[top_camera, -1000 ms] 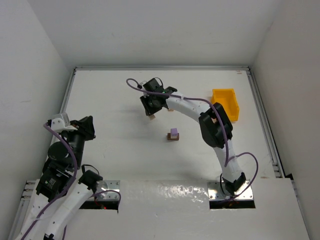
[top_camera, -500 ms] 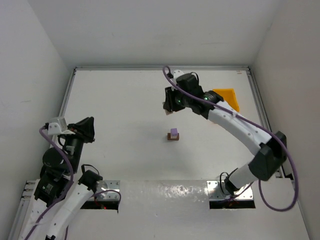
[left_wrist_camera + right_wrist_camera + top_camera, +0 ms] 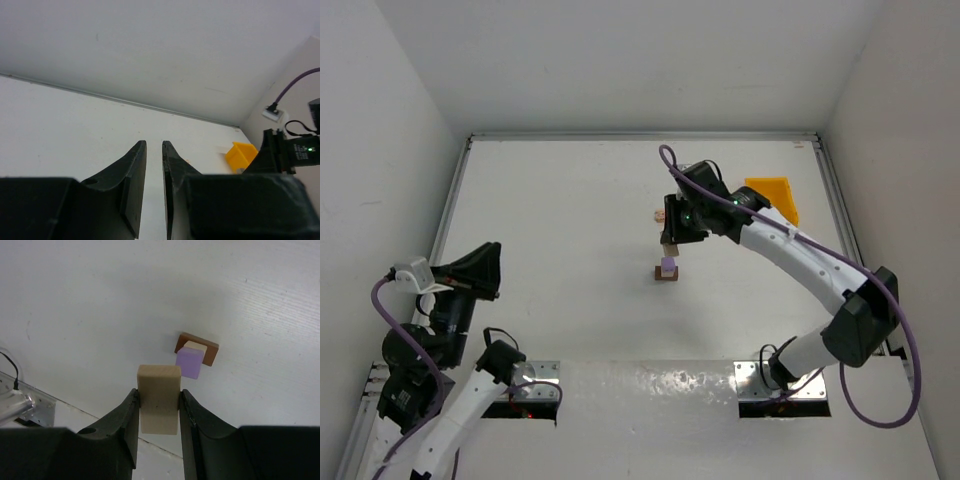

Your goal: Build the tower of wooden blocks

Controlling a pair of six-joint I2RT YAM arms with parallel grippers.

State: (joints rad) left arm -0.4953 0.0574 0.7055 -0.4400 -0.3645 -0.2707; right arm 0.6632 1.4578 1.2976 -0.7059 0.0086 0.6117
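Three blocks are set together as the tower [image 3: 667,268]: a purple block [image 3: 190,363] and a pale block [image 3: 196,346] on a dark brown base [image 3: 211,352]. A light tan block [image 3: 159,390] is clamped in the right gripper [image 3: 158,400] above and just short of them, seemingly for stacking. The left gripper [image 3: 154,146] is held aside, narrowly parted, empty.

2 robot arms: left arm [image 3: 460,410], right arm [image 3: 800,262]; 5 wood blocks: 1 dark brown block [image 3: 211,352], 1 purple block [image 3: 189,363], 2 light tan, i.e. small tan block [image 3: 196,346] & big tan block [image 3: 159,399], 1 orange-tan block; 1 yellow bin [image 3: 778,192].
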